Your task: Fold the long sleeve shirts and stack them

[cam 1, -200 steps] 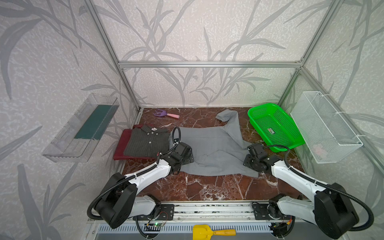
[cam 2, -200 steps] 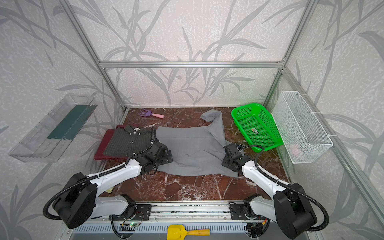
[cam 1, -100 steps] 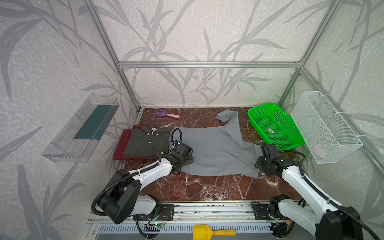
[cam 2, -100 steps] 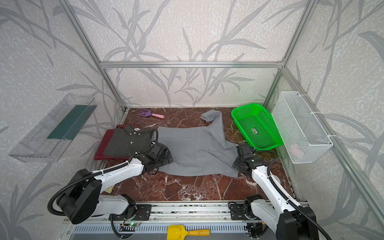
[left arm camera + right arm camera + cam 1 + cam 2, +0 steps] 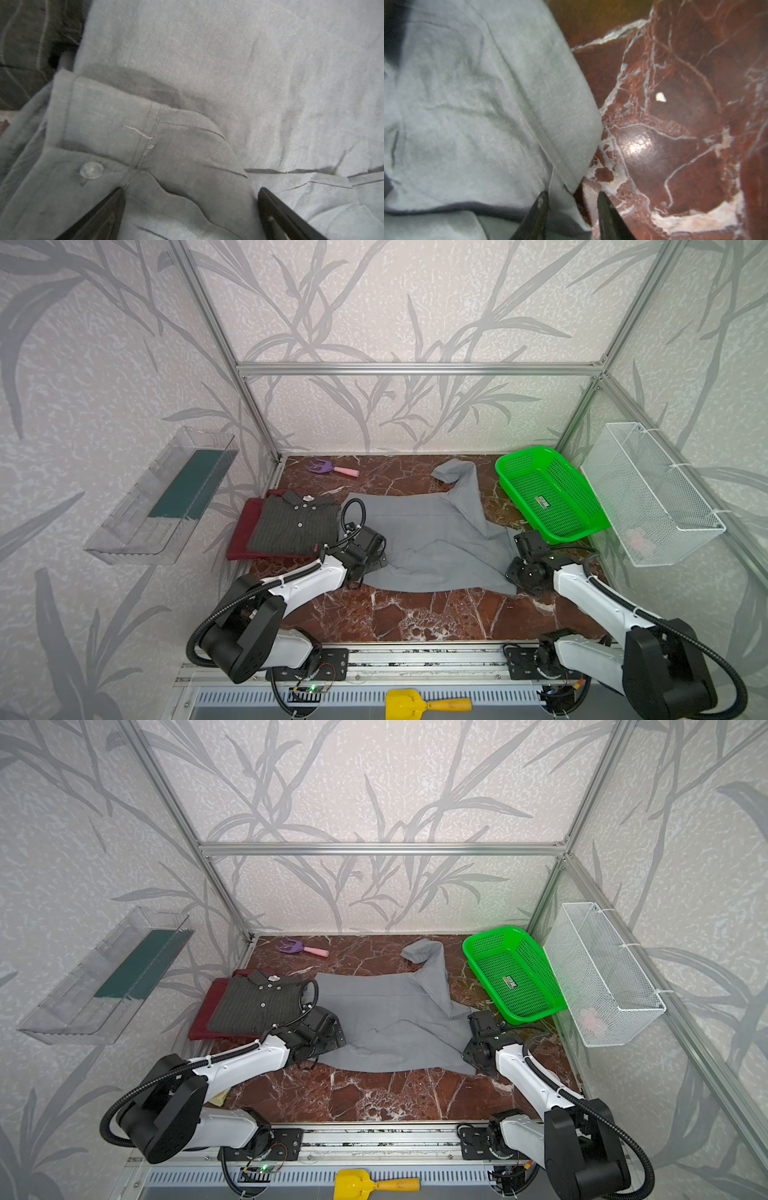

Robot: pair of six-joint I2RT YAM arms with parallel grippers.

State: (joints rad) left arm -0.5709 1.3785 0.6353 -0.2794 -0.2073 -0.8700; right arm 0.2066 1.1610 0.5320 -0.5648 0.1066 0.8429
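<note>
Because limp and light, pinch shirt (image 5: 424, 539) by seamed edges: buttoned edge (image 5: 108, 133) under wide-apart left gripper (image 5: 191, 191), hem corner (image 5: 571, 178) inside half-closed, unclamped right gripper (image 5: 572, 197).

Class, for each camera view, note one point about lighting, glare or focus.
Right wrist view: a bright glare spot on the marble table, and the light grey shirt looks soft. Left wrist view: the cuff casts a dark shadow; slight blur. Both top views: even light, sharp.
</note>
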